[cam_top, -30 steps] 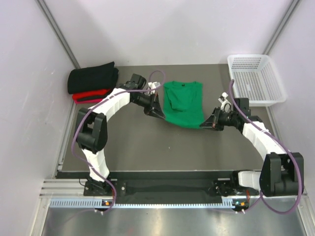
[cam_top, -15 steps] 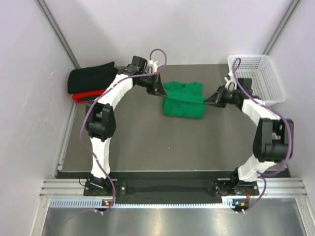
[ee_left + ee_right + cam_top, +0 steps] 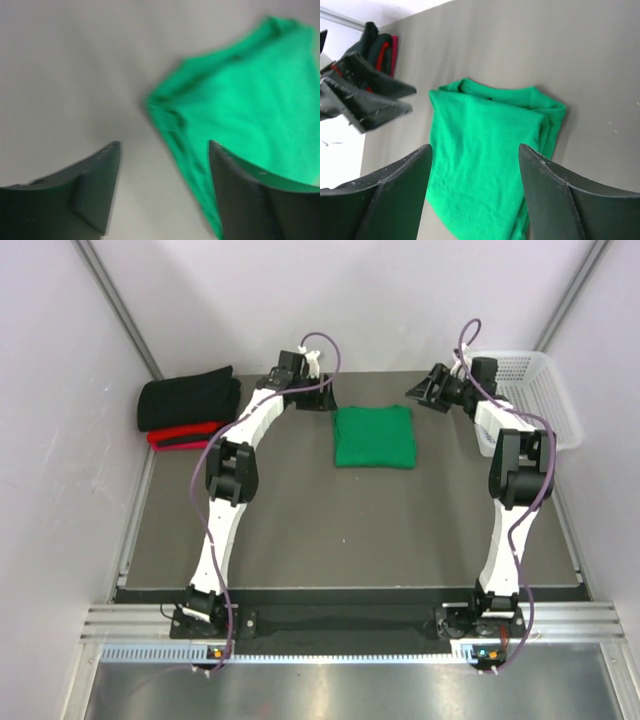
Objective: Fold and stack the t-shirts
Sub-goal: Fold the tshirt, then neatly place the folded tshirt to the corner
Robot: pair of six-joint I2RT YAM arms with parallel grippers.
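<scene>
A bright green t-shirt (image 3: pixel 374 436) lies folded into a flat rectangle at the middle back of the dark table. My left gripper (image 3: pixel 324 402) hovers just past its far left corner, open and empty; in the left wrist view the green cloth (image 3: pixel 250 100) lies under and beyond the right finger of that gripper (image 3: pixel 165 145). My right gripper (image 3: pixel 418 392) hovers off the far right corner, open, with the shirt (image 3: pixel 485 130) below its spread fingers (image 3: pixel 475 147). A folded black t-shirt (image 3: pixel 190 397) rests on a red one (image 3: pixel 185 436) at the back left.
A white mesh basket (image 3: pixel 520 356) stands at the back right corner, just behind the right arm. Pale walls close in the table on the left, back and right. The left gripper (image 3: pixel 375 105) shows in the right wrist view.
Both grippers carried the green shirt's near edge to the far side, folding it in half, then let go and opened. They now hover apart from the cloth at the back.
</scene>
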